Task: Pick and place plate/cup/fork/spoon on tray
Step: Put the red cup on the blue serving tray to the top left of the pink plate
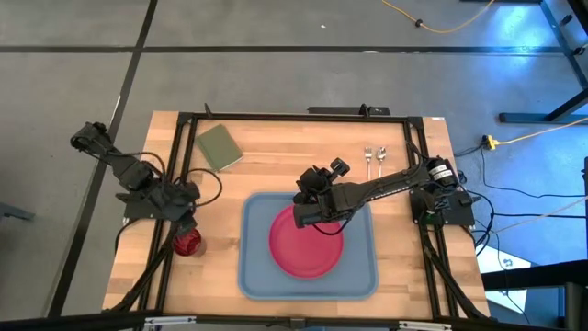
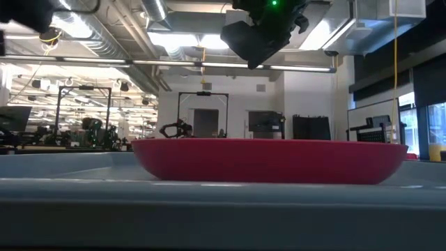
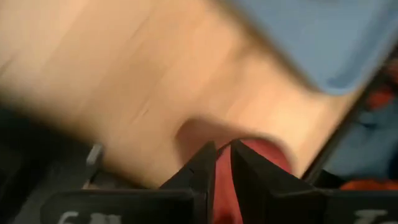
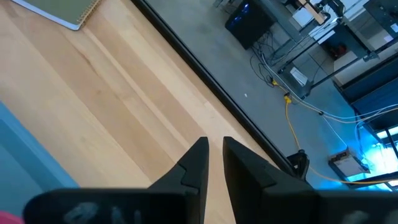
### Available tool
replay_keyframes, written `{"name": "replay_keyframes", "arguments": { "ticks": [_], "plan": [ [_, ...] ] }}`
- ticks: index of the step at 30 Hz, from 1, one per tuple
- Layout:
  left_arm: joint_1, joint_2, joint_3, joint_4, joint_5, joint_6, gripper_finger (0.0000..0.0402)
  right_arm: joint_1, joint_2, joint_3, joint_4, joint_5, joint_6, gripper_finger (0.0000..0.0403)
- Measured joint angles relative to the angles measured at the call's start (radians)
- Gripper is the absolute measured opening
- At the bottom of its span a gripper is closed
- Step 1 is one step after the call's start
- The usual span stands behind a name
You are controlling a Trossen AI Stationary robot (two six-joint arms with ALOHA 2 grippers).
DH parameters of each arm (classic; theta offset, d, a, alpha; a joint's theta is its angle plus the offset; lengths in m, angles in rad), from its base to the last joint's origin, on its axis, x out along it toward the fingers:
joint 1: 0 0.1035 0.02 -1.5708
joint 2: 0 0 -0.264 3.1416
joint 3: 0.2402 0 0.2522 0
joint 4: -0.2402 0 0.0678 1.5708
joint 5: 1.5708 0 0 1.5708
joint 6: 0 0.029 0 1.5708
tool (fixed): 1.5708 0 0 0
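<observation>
The pink-red plate [image 1: 306, 243] lies flat in the light blue tray [image 1: 257, 267]; it also shows in the low view [image 2: 268, 159]. My right gripper [image 1: 301, 213] hangs shut and empty above the plate's far left rim, well clear of it [image 2: 254, 38], [image 4: 215, 146]. My left gripper [image 1: 186, 223] is nearly shut and empty above the dark red cup [image 1: 187, 243], left of the tray. The fork [image 1: 368, 156] and spoon [image 1: 381, 156] lie side by side on the wood at the far right. My left gripper [image 3: 222, 152] has nothing in the narrow gap between its two fingers, and the cup [image 3: 267, 155] shows beyond them. The fingers come from above, slanting down. Whether the cup is off the table I cannot tell.
A green square pad [image 1: 219, 147] lies at the far left of the table. A black frame rail [image 1: 175, 184] runs round the work area, close to the cup. Bare wood lies between the pad and the tray.
</observation>
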Motion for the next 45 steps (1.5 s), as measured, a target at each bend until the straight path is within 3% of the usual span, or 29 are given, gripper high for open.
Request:
{"name": "replay_keyframes", "arguments": {
  "ticks": [7, 24, 45],
  "plan": [
    [-0.029, 0.021, 0.0, -0.049, 0.077, -0.079, 0.0042, 0.0, 0.0, 0.0, 0.0, 0.0, 0.0, 0.0054],
    [-0.032, 0.069, 0.0, -0.023, 0.089, -0.142, 0.0042, 0.0, 0.0, 0.0, 0.0, 0.0, 0.0, 0.0054],
    [-0.152, 0.141, 0.0, -0.047, 0.06, -0.146, 0.0042, 0.0, 0.0, 0.0, 0.0, -0.003, 0.0, 0.0054]
  ]
}}
